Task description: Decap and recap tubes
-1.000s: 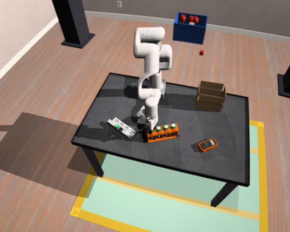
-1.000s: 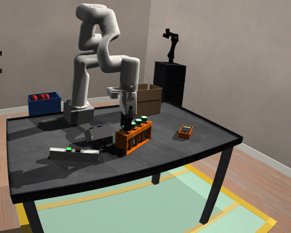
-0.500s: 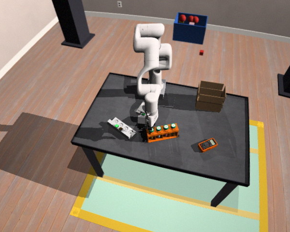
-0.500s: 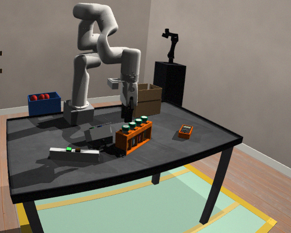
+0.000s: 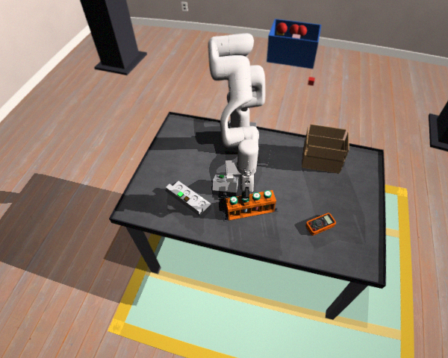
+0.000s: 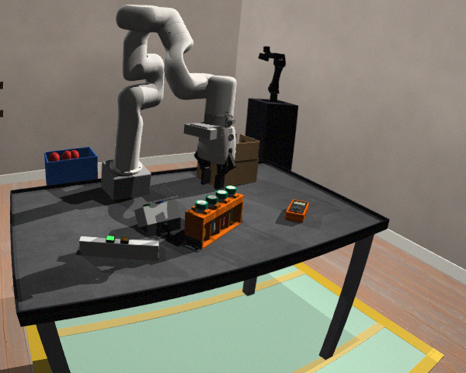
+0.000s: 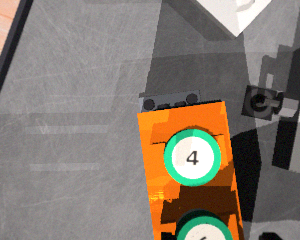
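The orange decapping station (image 5: 251, 210) (image 6: 209, 224) (image 7: 155, 165) stands mid-table with all its tubes capped. Green caps show in the exterior view: the near one (image 6: 201, 206), the two middle ones (image 6: 211, 199) (image 6: 221, 195) and the far one (image 6: 230, 188). The wrist view shows cap 4 (image 7: 192, 158) at the rack's end and part of the neighbouring cap (image 7: 204, 232). My gripper (image 5: 246, 193) (image 6: 211, 180) is open and empty, hanging just above the middle caps. The white cap tray (image 5: 188, 198) (image 6: 119, 248) has its green lamp (image 5: 180, 194) (image 6: 110, 238) lit. Its nests look empty.
The grey key housing (image 5: 222, 182) (image 6: 157, 217) sits behind the rack, beside the tray. An orange multimeter (image 5: 321, 223) (image 6: 297, 210) lies to one side. A cardboard box (image 5: 325, 148) (image 6: 243, 160) stands at the table's back. A small black fixture (image 7: 262, 102) sits by the rack's end.
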